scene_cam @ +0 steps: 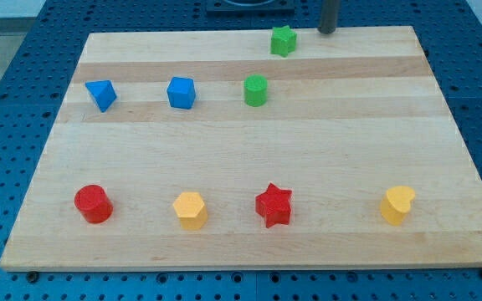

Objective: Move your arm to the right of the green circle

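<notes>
Eight blocks lie on the table [249, 159], in two loose rows. In the upper part of the frame, from the left, sit a blue block [101, 94], a blue cube [181, 92] and the green circle [256, 89], with a green star [283, 40] higher up, near the table's far edge. Along the lower part sit a red cylinder [93, 203], a yellow hexagon [190, 209], a red star [274, 205] and, well apart at lower right, a yellow heart [397, 205].

There is no pincer on this arm, so nothing is clenched or grasped; the arm ends in a dark rod. My tip [327, 32] stands at the upper edge of the frame, just right of the green star and touching no block. It is up and to the right of the green circle, with the star lying between them only loosely, off to the upper side.

The task's thing, the green circle, sits upper centre, with bare wood to its right. I judge the move still undone: my tip is on the correct side but too high in the frame. A slide down toward the frame's bottom and slightly left should place it beside the circle. The spread of the blocks leaves that path open, provided I keep right of the star.
</notes>
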You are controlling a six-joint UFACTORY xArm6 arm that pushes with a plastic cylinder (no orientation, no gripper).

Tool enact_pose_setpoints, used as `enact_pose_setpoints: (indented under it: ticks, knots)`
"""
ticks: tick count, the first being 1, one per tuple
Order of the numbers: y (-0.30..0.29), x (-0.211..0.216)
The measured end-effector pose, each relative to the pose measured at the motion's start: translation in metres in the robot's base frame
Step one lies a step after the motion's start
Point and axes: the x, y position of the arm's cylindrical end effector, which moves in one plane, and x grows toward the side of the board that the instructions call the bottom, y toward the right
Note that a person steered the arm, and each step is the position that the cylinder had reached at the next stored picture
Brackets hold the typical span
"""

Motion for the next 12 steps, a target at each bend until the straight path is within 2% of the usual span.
enact_pose_setpoints:
  ticks: [3, 8, 12]
  knots:
    - [0.001, 0.002]
    - [0.015, 0.151]
    - [-0.006, 0.159]
